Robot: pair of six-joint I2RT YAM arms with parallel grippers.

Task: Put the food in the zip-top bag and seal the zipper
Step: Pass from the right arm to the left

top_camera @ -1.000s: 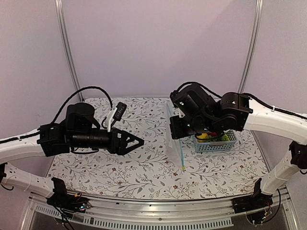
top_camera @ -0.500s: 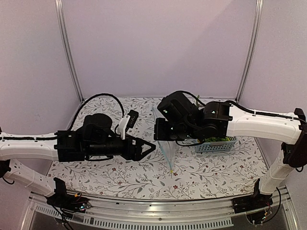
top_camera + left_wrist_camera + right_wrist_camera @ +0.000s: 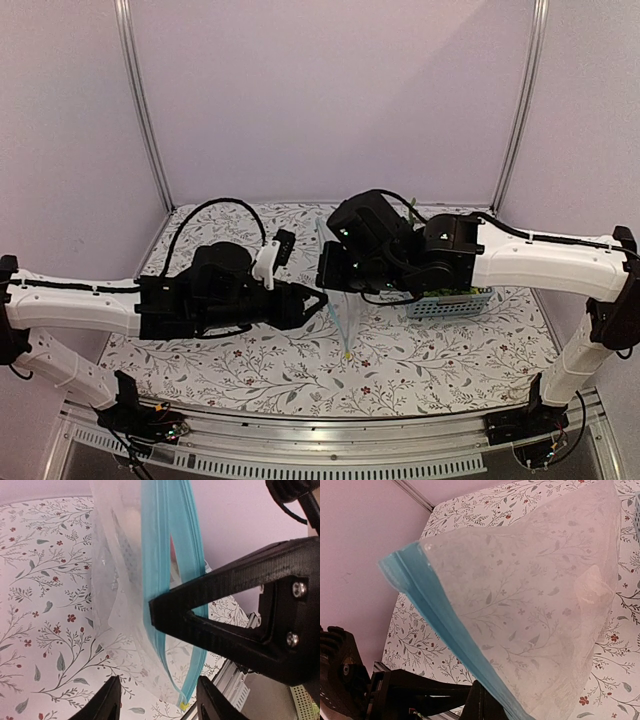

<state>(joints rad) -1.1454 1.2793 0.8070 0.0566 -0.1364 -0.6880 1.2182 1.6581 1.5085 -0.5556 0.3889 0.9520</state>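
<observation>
Left gripper (image 3: 322, 298), half open at 9 o'clock of the zipper (image 3: 155, 555): one side alone should be pinched.

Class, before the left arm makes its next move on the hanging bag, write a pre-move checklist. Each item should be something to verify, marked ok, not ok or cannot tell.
1. Right gripper pinching the zip-top bag by its zipper: ok.
2. Zipper running between the fingers of the left gripper: ok.
3. Left gripper closed on the zipper: not ok, jaws stand apart.
4. All food inside the bag: not ok, green food lies in the basket.
5. Zipper sealed along its whole length: cannot tell.
</observation>
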